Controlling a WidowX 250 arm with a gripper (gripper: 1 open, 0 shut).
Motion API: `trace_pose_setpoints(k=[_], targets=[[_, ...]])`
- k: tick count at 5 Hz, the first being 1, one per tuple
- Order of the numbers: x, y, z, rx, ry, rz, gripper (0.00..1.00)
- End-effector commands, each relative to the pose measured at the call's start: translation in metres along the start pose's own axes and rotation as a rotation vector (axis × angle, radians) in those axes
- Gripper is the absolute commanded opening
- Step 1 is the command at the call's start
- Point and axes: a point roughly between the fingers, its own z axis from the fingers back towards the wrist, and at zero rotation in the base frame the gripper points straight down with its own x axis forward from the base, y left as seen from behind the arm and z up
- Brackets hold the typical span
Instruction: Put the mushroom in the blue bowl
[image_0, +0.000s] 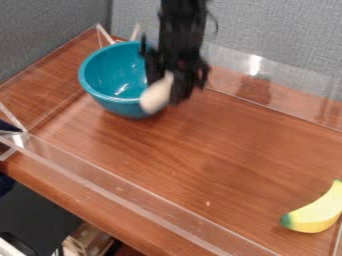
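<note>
The mushroom (158, 94) shows as a cream-white stem hanging in the air, with its cap hidden between the fingers. My gripper (168, 85) is shut on it and points straight down. It hangs at the right rim of the blue bowl (114, 78), a deep glossy teal bowl that stands on the wooden table (201, 170) at the back left. The picture is blurred around the gripper.
A yellow banana (315, 210) lies near the front right edge. Clear plastic walls (267, 75) ring the wooden surface at the back and front.
</note>
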Motion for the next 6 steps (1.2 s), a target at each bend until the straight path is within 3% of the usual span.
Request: trace_pose_setpoints(k=[1,2,3,4,6], targets=[[0.019,0.042,0.022,0.05,-0.038,0.031,0.0],[0.023,0.076,0.026,0.057,-0.045,0.097,0.0],[0.026,0.098,0.018,0.076,-0.039,0.134,0.0],[0.027,0.106,0.01,0.087,-0.025,0.15,1.0],[0.028,0.106,0.002,0.1,-0.002,0.154,1.0]])
